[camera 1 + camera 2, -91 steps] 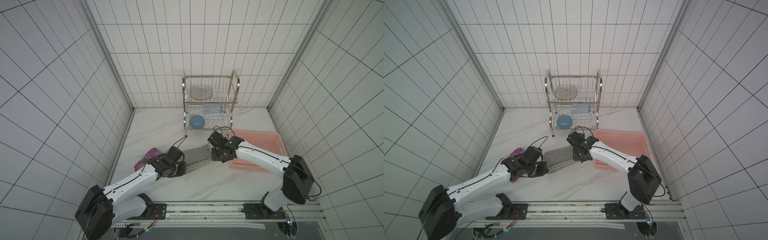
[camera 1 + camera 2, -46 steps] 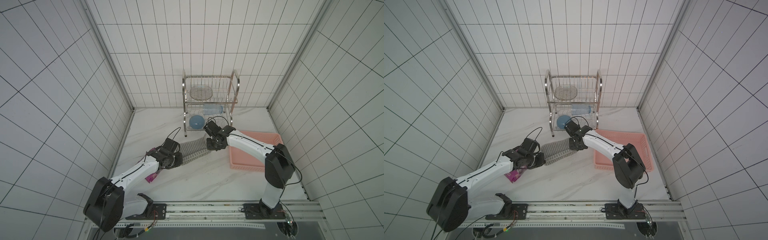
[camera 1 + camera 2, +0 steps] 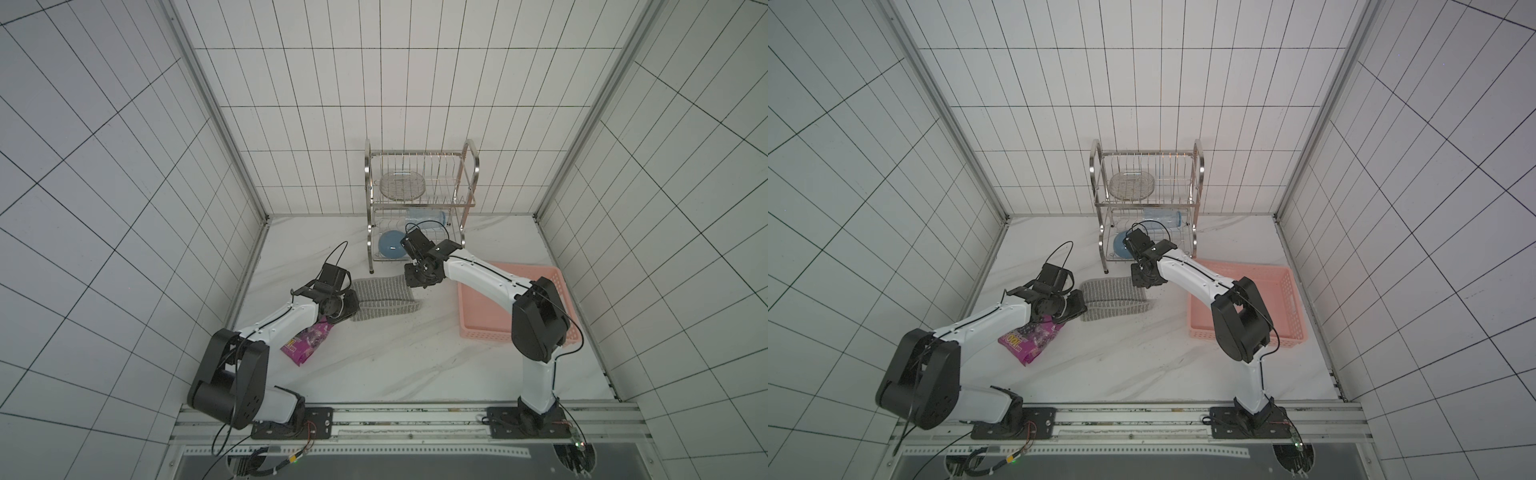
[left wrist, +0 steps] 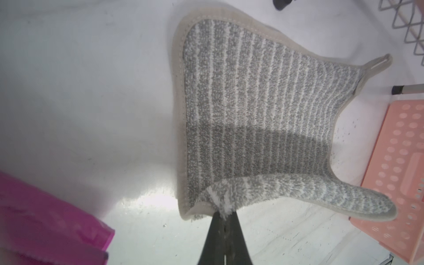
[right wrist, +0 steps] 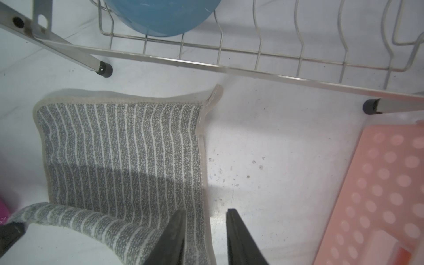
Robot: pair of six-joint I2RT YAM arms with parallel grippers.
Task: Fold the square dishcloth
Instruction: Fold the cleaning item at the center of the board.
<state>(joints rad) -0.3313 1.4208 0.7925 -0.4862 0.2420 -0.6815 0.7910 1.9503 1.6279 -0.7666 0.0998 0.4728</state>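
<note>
Plainly, the square dishcloth (image 3: 384,297) (image 3: 1115,297) lies on the white marble table (image 3: 395,365), just in front of the dish rack and between the 2 grippers. Most of its grey, white-striped face is flat on the table. Its hanging loop points toward the rack. The edge nearest the arms is raised into a soft roll, which the left wrist view (image 4: 252,114) and the right wrist view (image 5: 124,149) both show. The left gripper (image 4: 223,218) (image 3: 348,304) has its jaws pinched together on 1 corner of that raised edge. It holds the corner just above the table. The right gripper (image 5: 205,211) (image 3: 415,282) stands at the cloth's opposite side with its jaws apart. The cloth's hemmed border passes below the gap and nothing is clamped there. Just beyond the cloth stands the 2-tier metal dish rack (image 3: 415,153), with a blue bowl (image 3: 390,249) (image 5: 160,16) and a clear bottle (image 3: 428,216) on its lower tier. A pink perforated basket (image 3: 486,332) (image 3: 1296,299) sits near the cloth on the right arm's side. A magenta snack bag (image 3: 305,343) (image 3: 1030,338) lies partly under the left arm.
</note>
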